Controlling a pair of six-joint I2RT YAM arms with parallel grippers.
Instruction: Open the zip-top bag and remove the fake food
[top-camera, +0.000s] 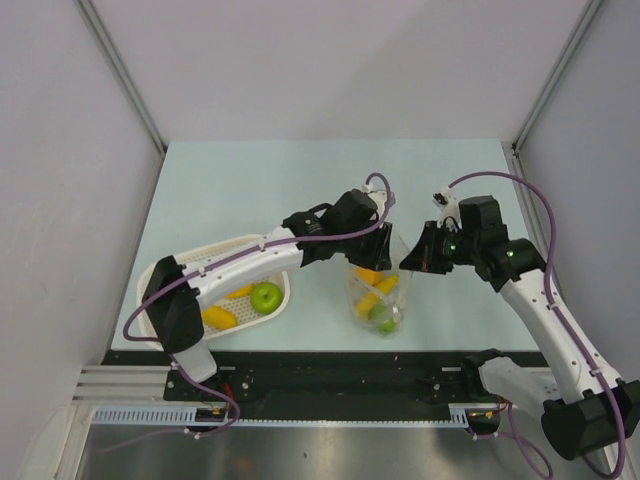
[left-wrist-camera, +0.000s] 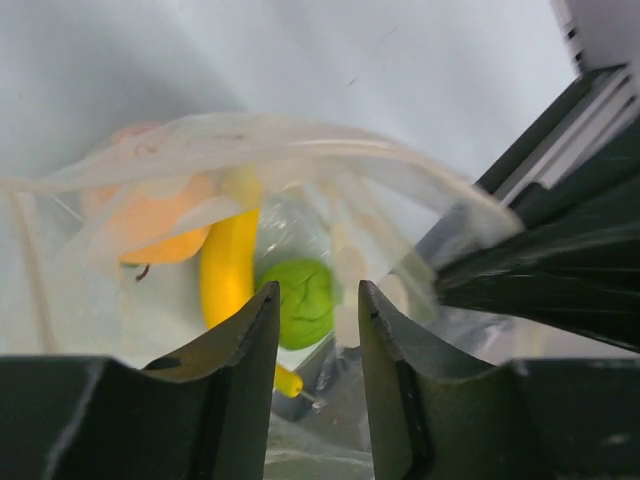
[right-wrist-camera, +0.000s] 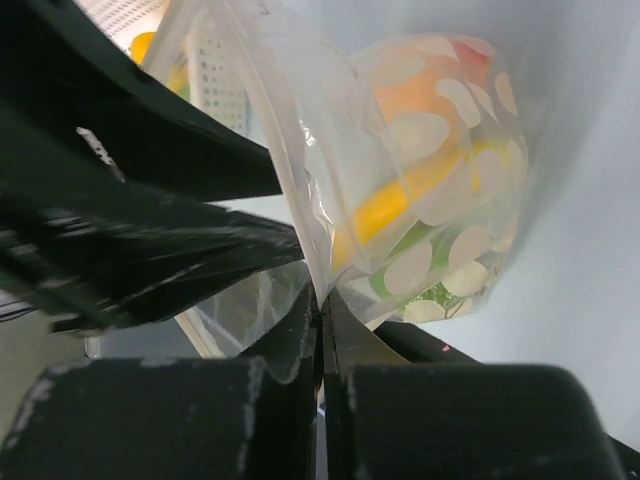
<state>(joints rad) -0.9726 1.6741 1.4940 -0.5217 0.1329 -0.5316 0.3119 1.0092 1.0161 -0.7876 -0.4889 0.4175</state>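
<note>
The zip-top bag (top-camera: 380, 292) hangs upright between my two grippers, mouth up. Fake food shows through it: a yellow banana (left-wrist-camera: 228, 270), a green apple (left-wrist-camera: 305, 300) and an orange piece (left-wrist-camera: 150, 220). My left gripper (top-camera: 372, 247) is open over the bag's mouth, and its fingers (left-wrist-camera: 245, 340) frame the fruit with nothing between them. My right gripper (top-camera: 410, 262) is shut on the bag's upper edge (right-wrist-camera: 310, 230), and the dotted bag side (right-wrist-camera: 440, 130) hangs beyond its jaws.
A white perforated basket (top-camera: 170, 265) stands at the left and holds a green apple (top-camera: 266, 296) and yellow bananas (top-camera: 220, 318). The left arm reaches across over the basket. The table's front edge and rail lie just below the bag.
</note>
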